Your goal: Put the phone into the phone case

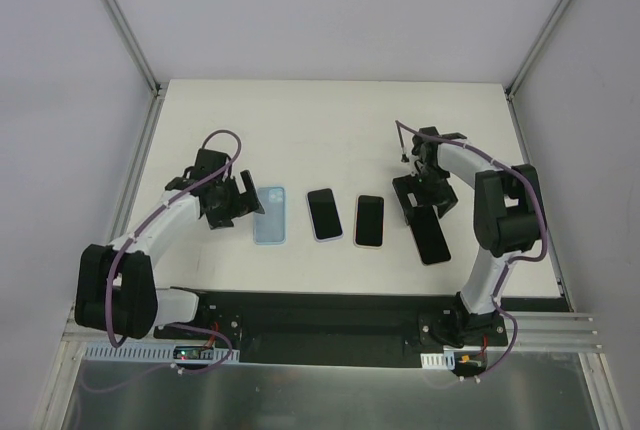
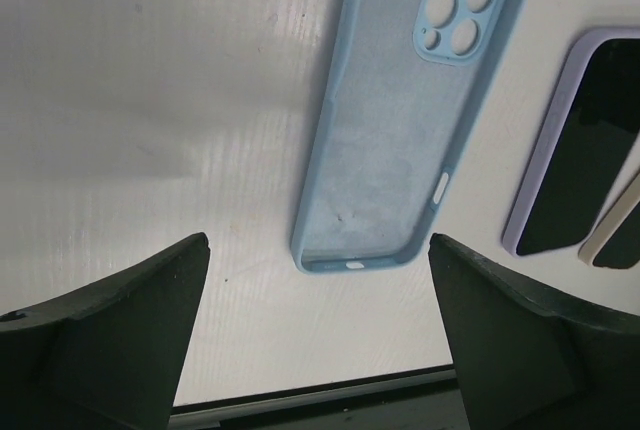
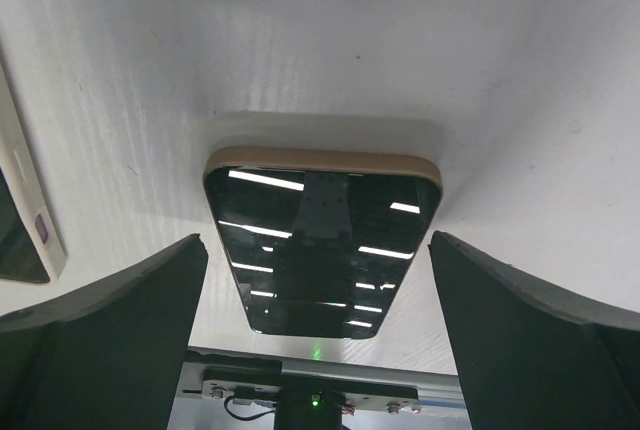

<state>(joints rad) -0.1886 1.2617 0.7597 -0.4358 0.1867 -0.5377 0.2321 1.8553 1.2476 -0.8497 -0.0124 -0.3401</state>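
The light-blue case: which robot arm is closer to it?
Left. The left gripper sits right beside the light-blue case; the right gripper is far off on its other side, over the dark phone.

You get bright, even overhead light on the white desk (image 1: 330,120). Ahead of your right gripper (image 3: 316,238), the phone (image 3: 320,270) screen mirrors bright light strips, and a soft shadow rims it. The gripper's fingers (image 3: 100,350) look soft.

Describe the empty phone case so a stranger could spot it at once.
On the white table, find the row of three phones. The phone case lies at that row's left end, beside the left gripper. It alone is pale blue and empty: no dark screen, only camera cut-outs at one end.
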